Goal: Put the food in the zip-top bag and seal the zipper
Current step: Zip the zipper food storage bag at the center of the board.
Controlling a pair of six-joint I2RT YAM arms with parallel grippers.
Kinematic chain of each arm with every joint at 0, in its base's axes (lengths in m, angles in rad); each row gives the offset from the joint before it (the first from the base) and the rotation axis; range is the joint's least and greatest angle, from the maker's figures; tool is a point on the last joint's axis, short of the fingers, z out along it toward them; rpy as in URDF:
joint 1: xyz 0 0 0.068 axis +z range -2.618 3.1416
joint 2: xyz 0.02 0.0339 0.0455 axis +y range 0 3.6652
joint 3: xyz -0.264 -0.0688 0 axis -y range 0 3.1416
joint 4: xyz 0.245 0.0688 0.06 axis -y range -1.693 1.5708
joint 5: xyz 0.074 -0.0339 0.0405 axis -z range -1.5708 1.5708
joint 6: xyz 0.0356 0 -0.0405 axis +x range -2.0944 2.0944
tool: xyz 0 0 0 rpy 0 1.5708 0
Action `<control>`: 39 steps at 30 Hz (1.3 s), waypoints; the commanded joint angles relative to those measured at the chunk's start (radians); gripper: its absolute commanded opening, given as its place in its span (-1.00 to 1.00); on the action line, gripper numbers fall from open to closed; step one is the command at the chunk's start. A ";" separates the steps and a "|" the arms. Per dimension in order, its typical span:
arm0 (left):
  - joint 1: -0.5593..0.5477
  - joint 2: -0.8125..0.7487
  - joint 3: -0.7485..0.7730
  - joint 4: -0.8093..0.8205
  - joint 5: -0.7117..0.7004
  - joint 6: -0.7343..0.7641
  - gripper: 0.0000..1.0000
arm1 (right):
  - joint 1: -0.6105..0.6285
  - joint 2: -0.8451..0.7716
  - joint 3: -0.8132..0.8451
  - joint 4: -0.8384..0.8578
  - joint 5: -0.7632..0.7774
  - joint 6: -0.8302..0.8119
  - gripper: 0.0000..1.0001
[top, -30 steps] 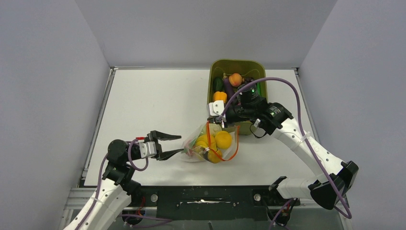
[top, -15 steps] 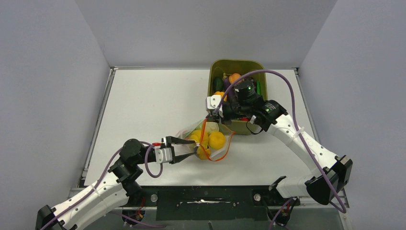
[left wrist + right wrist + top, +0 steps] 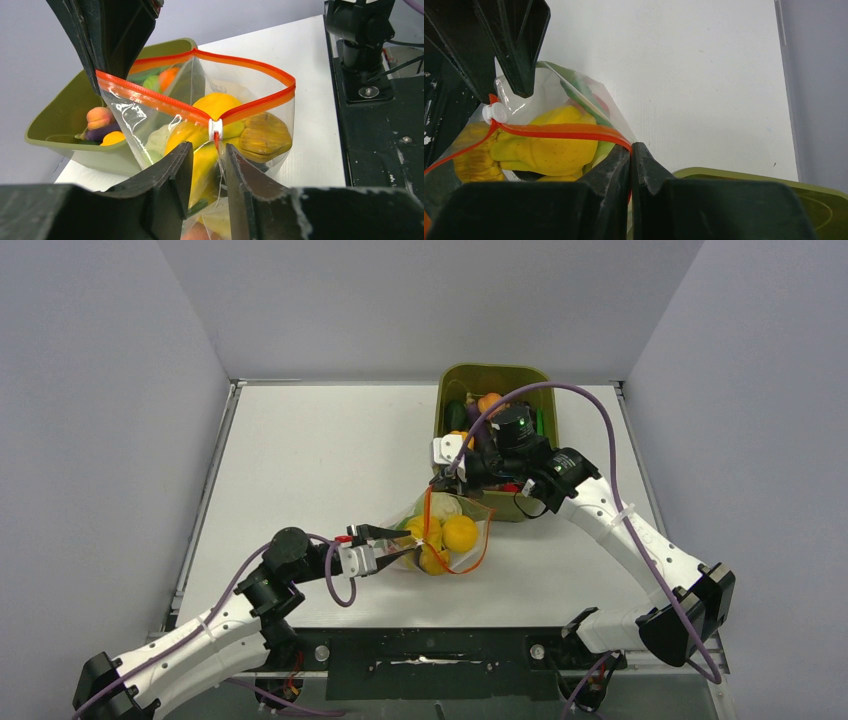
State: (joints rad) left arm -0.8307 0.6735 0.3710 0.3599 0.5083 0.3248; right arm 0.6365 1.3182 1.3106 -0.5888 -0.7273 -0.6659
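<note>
Bag held open at its mouth, slider between two grippers

Seen from above, the left gripper (image 3: 410,543) reaches in from the bag's 9 o'clock side. Its jaws stand narrow with a slim gap between them, straddling the clear film just under the white slider (image 3: 215,127); from here they do not look clamped on anything.

The zip-top bag (image 3: 479,517) sits on the white table (image 3: 300,460), a little toward 5 o'clock of the table's middle. Its mouth gapes in a triangle, the red-orange zipper (image 3: 243,60) unsealed along most of its run. Inside lie yellow peppers (image 3: 460,533) and, against the far wall, a pale-green cabbage (image 3: 159,140).

At the bag's 12 o'clock corner, the right gripper (image 3: 434,484) has its jaws pressed together on the end of the orange strip, holding that corner up off the table.

Just beyond, toward 1 o'clock of the table, stands the olive-green tub (image 3: 495,373), touching or nearly touching the bag's far side. It holds more toy food, among it an orange fruit (image 3: 489,402).
</note>
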 commanded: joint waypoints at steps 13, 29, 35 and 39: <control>-0.005 0.030 0.052 0.007 -0.001 0.044 -0.76 | -0.020 -0.020 0.012 0.120 -0.066 0.049 -1.00; -0.005 -0.046 0.059 0.031 -0.123 -0.047 -1.00 | -0.018 -0.097 -0.069 0.111 0.018 0.118 0.05; -0.004 -0.044 0.066 0.042 -0.139 -0.088 -1.00 | 0.056 -0.151 -0.068 0.108 0.038 0.124 0.10; -0.004 -0.039 0.070 0.047 -0.151 -0.103 -1.00 | 0.156 -0.175 -0.071 0.125 0.102 0.131 0.09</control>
State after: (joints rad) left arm -0.8307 0.6422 0.3775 0.3397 0.3908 0.2550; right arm 0.7155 1.1797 1.2339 -0.5152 -0.6792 -0.5541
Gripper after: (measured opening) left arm 0.007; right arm 0.546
